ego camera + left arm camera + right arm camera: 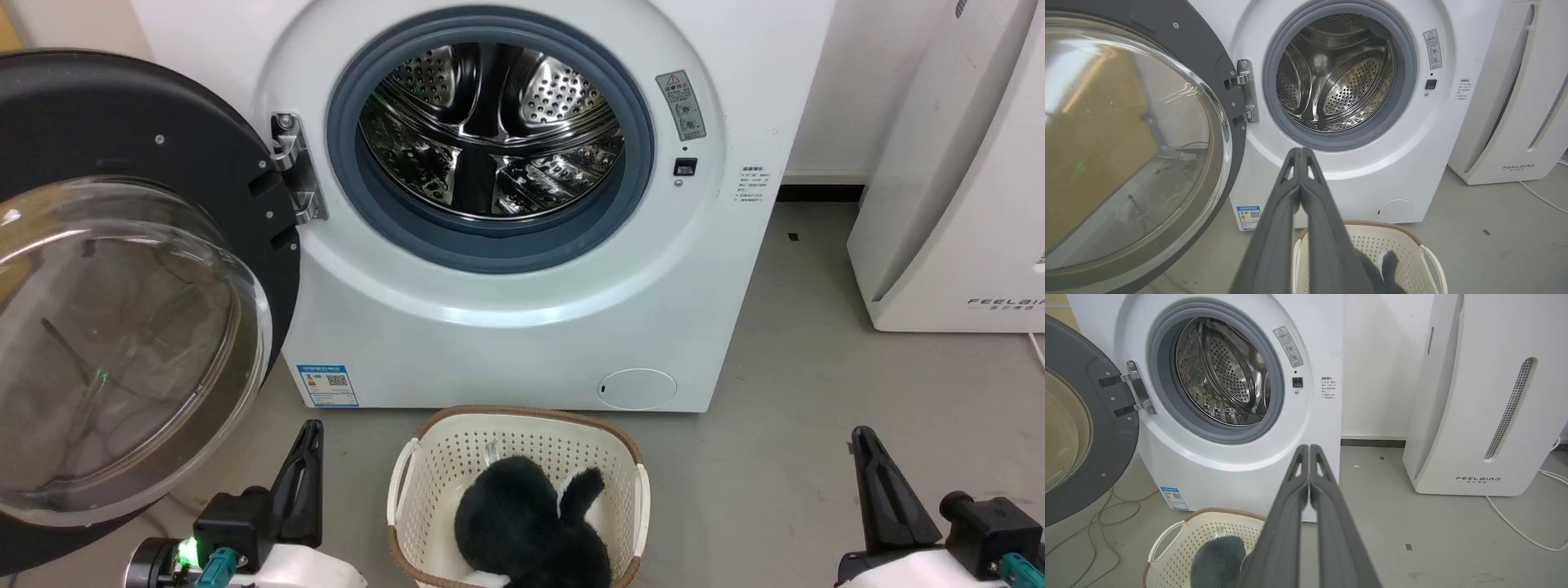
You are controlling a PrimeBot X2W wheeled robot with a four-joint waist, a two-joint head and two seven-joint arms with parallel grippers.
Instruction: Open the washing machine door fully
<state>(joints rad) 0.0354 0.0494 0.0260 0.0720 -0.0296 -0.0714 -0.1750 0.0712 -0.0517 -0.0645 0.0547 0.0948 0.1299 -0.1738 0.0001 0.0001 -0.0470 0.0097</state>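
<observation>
The washing machine door (122, 114) is standing swung wide, just left of the left gripper (312, 428), the nearer one. Its fingers and the right gripper (862, 434) fingers are resting pressed together, empty.

basket (408, 474) stands before the open drum mouth (490, 131).

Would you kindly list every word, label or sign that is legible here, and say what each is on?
"FEELBIRD": low on the white appliance beside the washing machine.
Grey warning sticker with red triangle, right of the drum: too small to read.
Small black print near the machine's right edge: too small.
Low blue sticker with QR code on its front: too small.
</observation>
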